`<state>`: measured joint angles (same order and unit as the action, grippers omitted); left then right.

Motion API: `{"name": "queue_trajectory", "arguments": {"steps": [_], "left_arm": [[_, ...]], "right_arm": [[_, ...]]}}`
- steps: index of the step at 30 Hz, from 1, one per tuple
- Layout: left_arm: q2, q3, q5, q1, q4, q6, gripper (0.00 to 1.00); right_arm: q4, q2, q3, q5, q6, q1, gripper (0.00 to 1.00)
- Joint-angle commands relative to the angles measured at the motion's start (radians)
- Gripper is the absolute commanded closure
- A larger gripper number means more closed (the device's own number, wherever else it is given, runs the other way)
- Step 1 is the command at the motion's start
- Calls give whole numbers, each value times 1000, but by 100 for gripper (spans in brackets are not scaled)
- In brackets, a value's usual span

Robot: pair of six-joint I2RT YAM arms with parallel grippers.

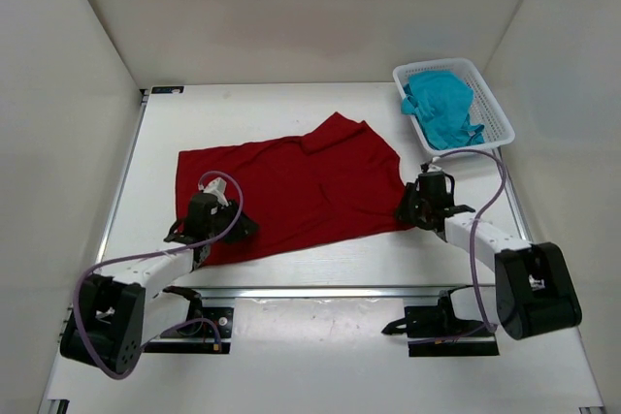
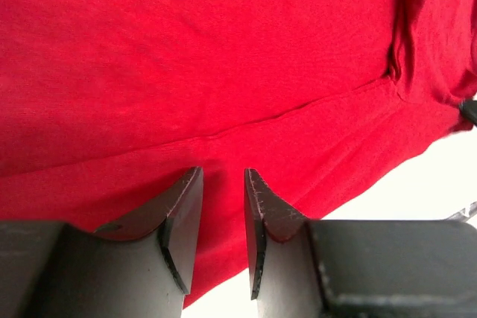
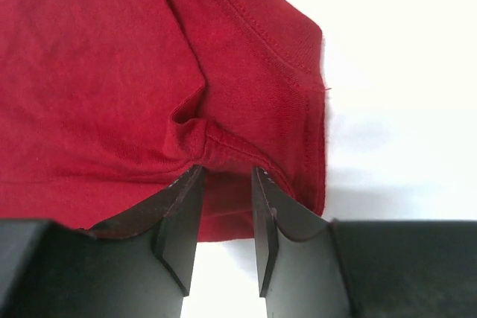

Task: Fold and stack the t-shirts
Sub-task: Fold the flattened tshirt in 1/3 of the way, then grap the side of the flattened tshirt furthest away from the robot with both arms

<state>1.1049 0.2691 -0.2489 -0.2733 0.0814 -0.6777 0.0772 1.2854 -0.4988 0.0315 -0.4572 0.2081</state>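
The dark red t-shirt (image 1: 291, 186) lies spread flat in the middle of the white table. My left gripper (image 1: 231, 230) sits low over its near left edge; in the left wrist view (image 2: 223, 176) the jaws stand a narrow gap apart, and the shirt (image 2: 223, 57) lies smooth under them. My right gripper (image 1: 408, 208) is at the shirt's right edge. In the right wrist view (image 3: 226, 173) its tips stand apart at a puckered seam of the shirt (image 3: 112, 72). The teal t-shirt (image 1: 441, 109) lies crumpled in the basket.
The white slotted basket (image 1: 498, 126) stands at the back right, close behind my right arm. Bare white table (image 1: 243, 113) surrounds the red shirt. White walls close the space at left, right and back.
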Motion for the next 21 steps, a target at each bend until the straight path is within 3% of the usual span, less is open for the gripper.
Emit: {"name": "queue_trajectory", "arguments": {"steps": [1,3,7,8,10,13,17,21], "left_arm": [[-68,12,0,22,-74,67,60],[-94,24,28,22,-81,73,60],[-59,77,91,-82,-112,63,59],[-28,100,105,-119,-114,61,60],[22,140,100,-147,-94,52,60],[71,191,38,-55,-69,46,74],[111,297,19,172,-60,41,80],[338,554,95,261,-159,95,69]], "right_arm": [[90,-81,36,-61,-21,-7,69],[134,-141,0,-39,-24,16,68],[130,-187,-104,-50,-43,155,64],[109,-160,-113,-39,-41,174,65],[55,-103,-153,20,-34,232,78],[-19,55,-214,96,-5,267,100],[-40,184,-331,145,31,264,99],[-53,277,-440,211,37,231,100]]}}
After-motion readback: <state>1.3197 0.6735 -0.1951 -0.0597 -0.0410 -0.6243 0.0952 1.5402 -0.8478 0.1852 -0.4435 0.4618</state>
